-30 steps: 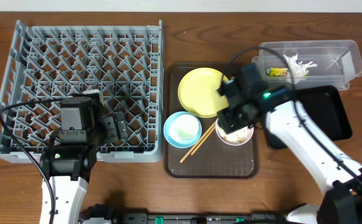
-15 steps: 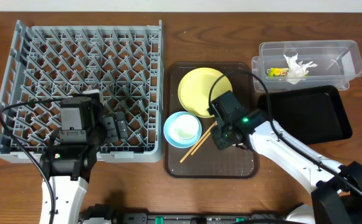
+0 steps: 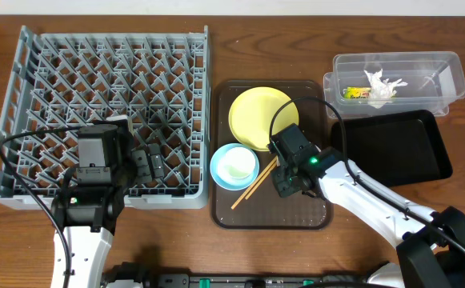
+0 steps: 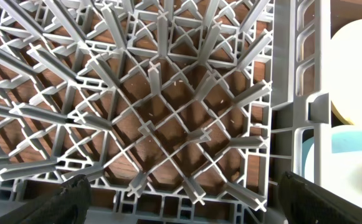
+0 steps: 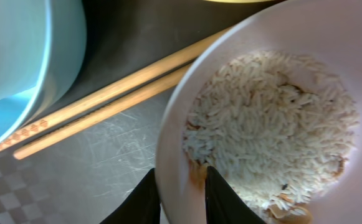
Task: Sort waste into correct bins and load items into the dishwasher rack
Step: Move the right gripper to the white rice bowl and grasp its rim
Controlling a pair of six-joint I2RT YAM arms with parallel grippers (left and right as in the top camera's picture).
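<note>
My right gripper is closing on the near rim of the white bowl, one finger inside and one outside. The bowl holds pale beige food scraps. In the overhead view the right gripper covers the bowl. The wooden chopsticks lie between it and the light blue bowl. The yellow plate sits behind them. My left gripper is open and empty over the grey dishwasher rack. White tissue and the snack wrapper lie in the clear tub. The small white cup is in the light blue bowl.
The dishes sit on a dark brown serving tray. The glossy black tray lies right of it, in front of the clear tub. The rack's right wall stands next to the serving tray.
My right arm has come down from above the white bowl and its gripper now sits on the bowl's rim. The left arm has not moved.
</note>
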